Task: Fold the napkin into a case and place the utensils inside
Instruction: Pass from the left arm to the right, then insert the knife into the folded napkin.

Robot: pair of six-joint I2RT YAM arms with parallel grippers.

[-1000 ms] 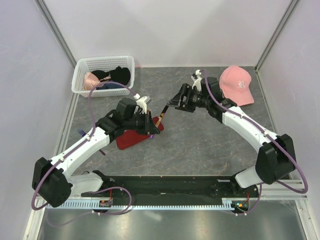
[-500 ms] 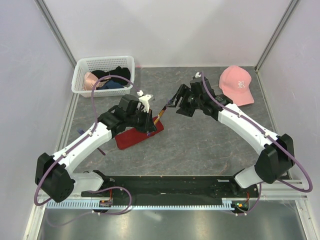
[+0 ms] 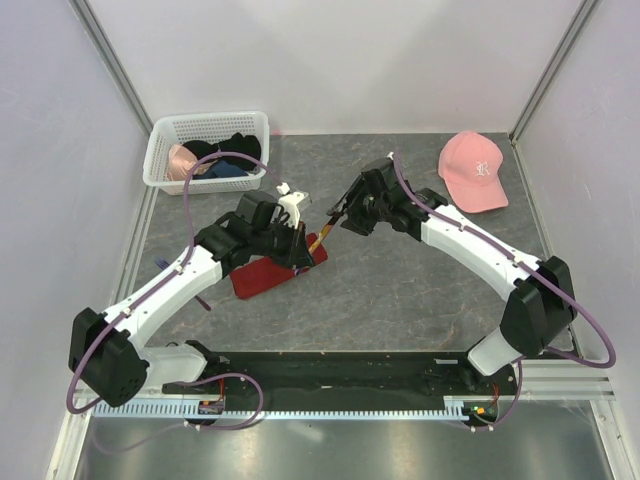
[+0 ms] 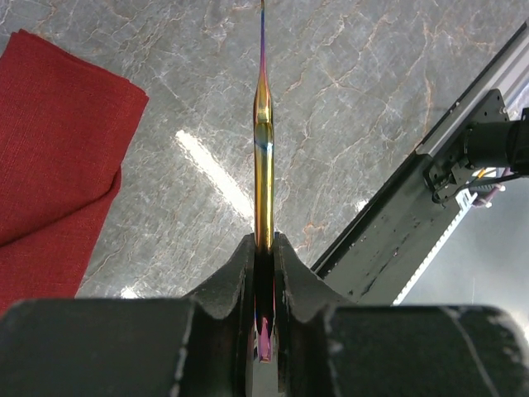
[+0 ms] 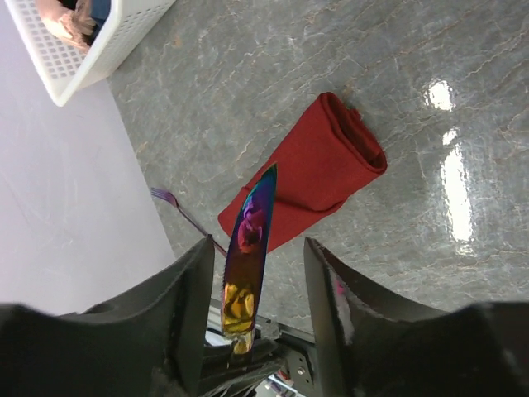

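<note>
Basically a mid-air hand-over setup: left gripper (image 4: 264, 241) is clamped tight on the handle end of the knife (image 4: 264, 165), w/ the blade edge-on & sticking straight out ahead of it, prob. so the other arm can get at the free part. Right gripper (image 5: 258, 245) has its jaws spread, one each side of the blade w/ a gap showing on both sides, so it's holding nothing yet. The napkin (image 5: 318, 169) lies flat on the tabletop (image 5: 430, 248), below the left gripper & off to its left, and down past the right gripper's fingertips; neither touches it. It's plain dark red woven cloth, already folded to a narrow packet w/ layered edges & a rounded, rolled-looking short end. That may be the pocket mouth, can't tell. So folding looks done; next the knife needs lining up w/ the opening. A purple utensil (image 5: 178, 207), prob. a fork, lies near the napkin's other end.
</note>
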